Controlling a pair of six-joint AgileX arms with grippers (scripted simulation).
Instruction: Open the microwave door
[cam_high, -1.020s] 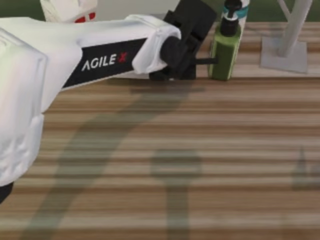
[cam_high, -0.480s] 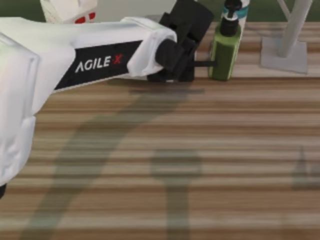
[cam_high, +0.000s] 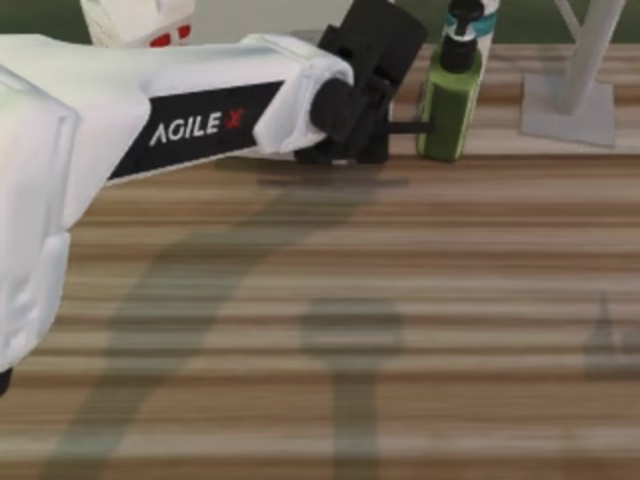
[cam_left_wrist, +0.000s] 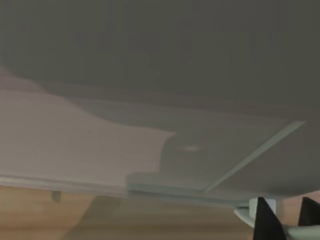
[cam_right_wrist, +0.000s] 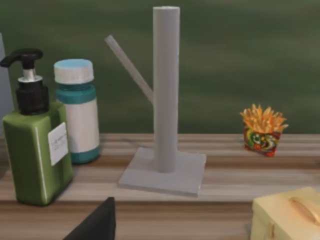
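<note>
**benchwatcher:** Two dark fingertips (cam_left_wrist: 264, 225) are all I get of the left gripper (cam_left_wrist: 287, 222), down in the lower right corner of the left wrist view. Where's the microwave door?

**gridlock_88:** Right against the camera. The microwave door (cam_left_wrist: 200, 75) is that grey panel filling almost the whole wrist frame. Its white handle (cam_left_wrist: 300, 233) sits in the lower right corner, between those two fingertips. Jaws look clamped on the handle, one tip on either side.

**benchwatcher:** And from above?

**gridlock_88:** The left arm (cam_high: 200, 120) lies across the upper left of the frame, with its black wrist end at top centre. That end is just beside a green pump bottle (cam_high: 450, 100). A grey stand (cam_high: 575, 100) is at upper right and a white carton (cam_high: 135, 20) at the top left edge. The arm hides the door there.

**benchwatcher:** Right side?

**gridlock_88:** The right gripper (cam_right_wrist: 95, 222) is only a dark wedge at the bottom edge of its own wrist view. Can't tell its state.
</note>
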